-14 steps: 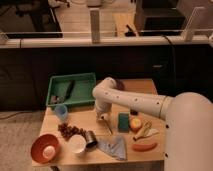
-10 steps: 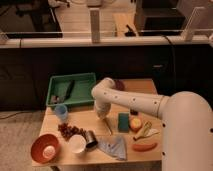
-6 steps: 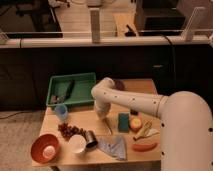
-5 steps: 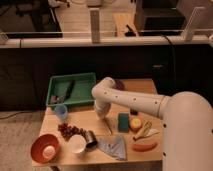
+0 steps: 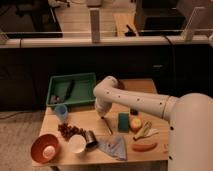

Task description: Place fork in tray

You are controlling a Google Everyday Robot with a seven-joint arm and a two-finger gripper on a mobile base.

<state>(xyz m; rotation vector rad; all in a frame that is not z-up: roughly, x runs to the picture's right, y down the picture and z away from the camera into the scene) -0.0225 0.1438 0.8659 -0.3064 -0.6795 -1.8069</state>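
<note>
The fork (image 5: 107, 125) is a thin dark utensil lying slanted on the wooden table, just left of the green sponge (image 5: 123, 121). My gripper (image 5: 102, 114) hangs at the end of the white arm, pointing down, right at the fork's upper end. I cannot tell whether it grips the fork. The green tray (image 5: 80, 78) stands at the table's back left, behind and left of the gripper. A broad dark flat utensil (image 5: 65, 90) lies inside it.
A blue cup (image 5: 61, 111) stands in front of the tray. Grapes (image 5: 69, 130), an orange bowl (image 5: 44, 148), a white bowl (image 5: 77, 143), a metal cup (image 5: 91, 139) and a grey cloth (image 5: 114, 147) lie along the front. A round fruit (image 5: 135, 124), a yellowish peel (image 5: 145, 131) and a carrot (image 5: 144, 146) lie right.
The arm has edged very slightly to the right. The gripper stays at the fork's upper end, and the other things have not visibly moved.
</note>
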